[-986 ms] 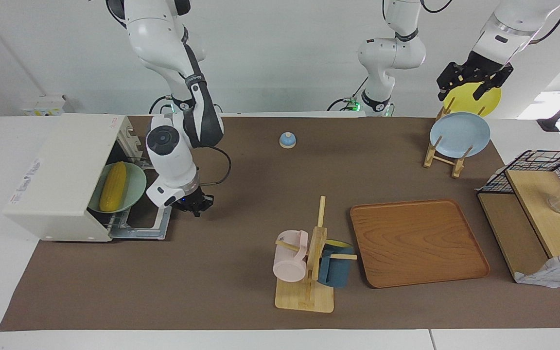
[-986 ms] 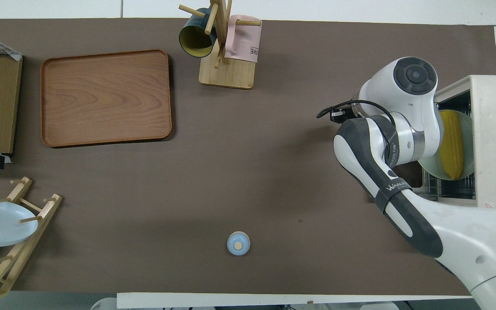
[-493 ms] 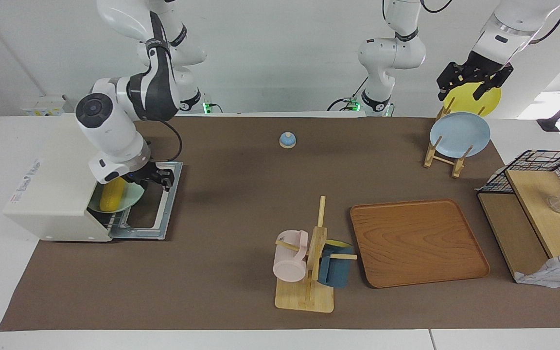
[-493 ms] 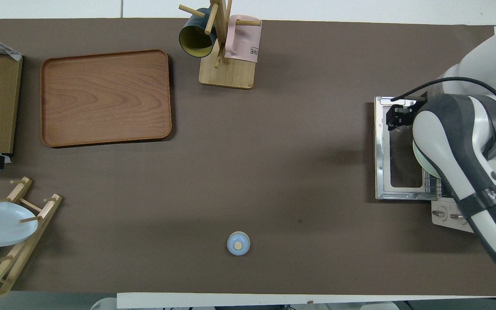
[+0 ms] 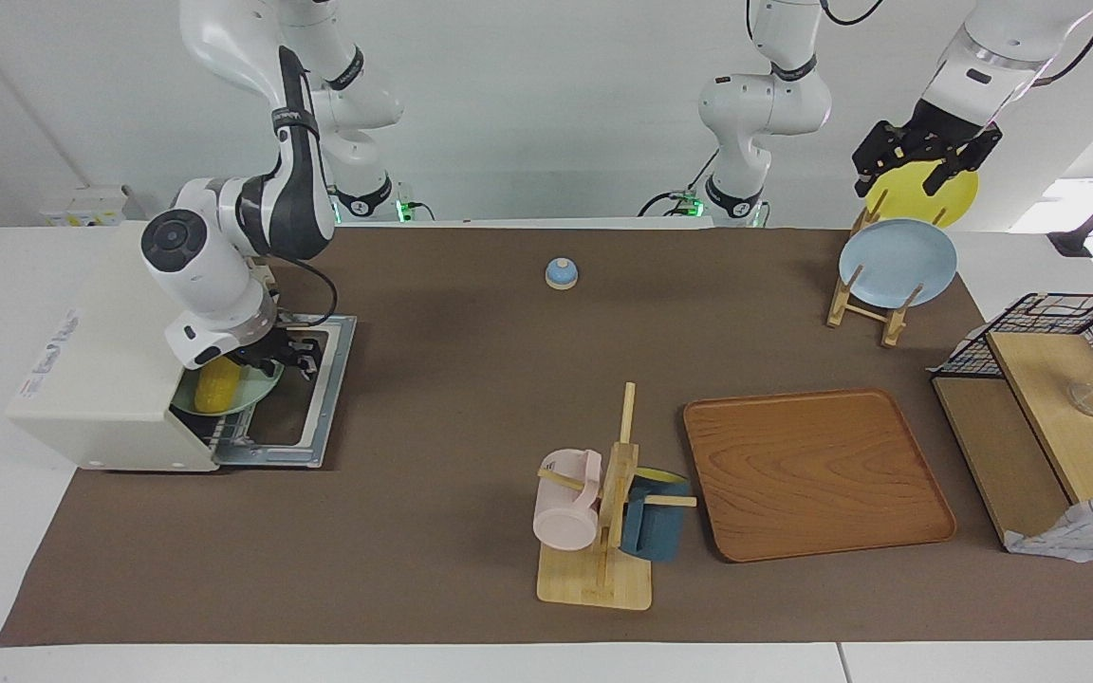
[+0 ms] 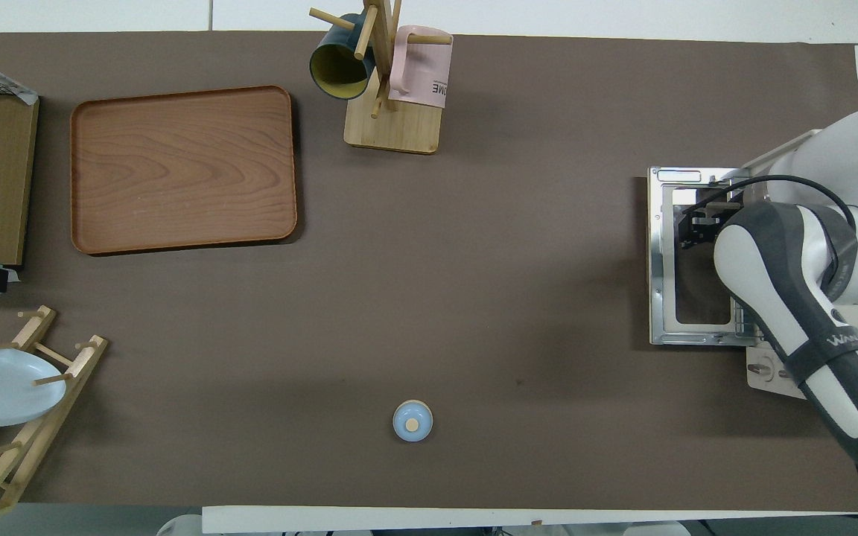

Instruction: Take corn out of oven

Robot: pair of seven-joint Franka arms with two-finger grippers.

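The cream-white oven (image 5: 101,360) stands at the right arm's end of the table, its door (image 5: 319,408) lying open and flat on the mat. The yellow corn (image 5: 215,391) lies on a pale green plate (image 5: 260,389) on the oven's rack, partly covered by the arm. My right gripper (image 5: 288,359) is open and hovers over the door just in front of the plate, apart from the corn. In the overhead view the right gripper (image 6: 699,221) is over the door (image 6: 663,298), and the arm hides the corn. My left gripper (image 5: 921,161) waits, open, above the plate rack.
A small blue bell (image 5: 561,273) sits mid-table near the robots. A mug tree (image 5: 603,512) with a pink and a blue mug, a wooden tray (image 5: 817,474), a rack with a blue plate (image 5: 896,263) and a yellow plate (image 5: 921,194), and a black wire basket (image 5: 1049,323) stand toward the left arm's end.
My right gripper has swung from the table beside the door's free edge up over the door and in toward the plate with the corn. The left arm has not moved.
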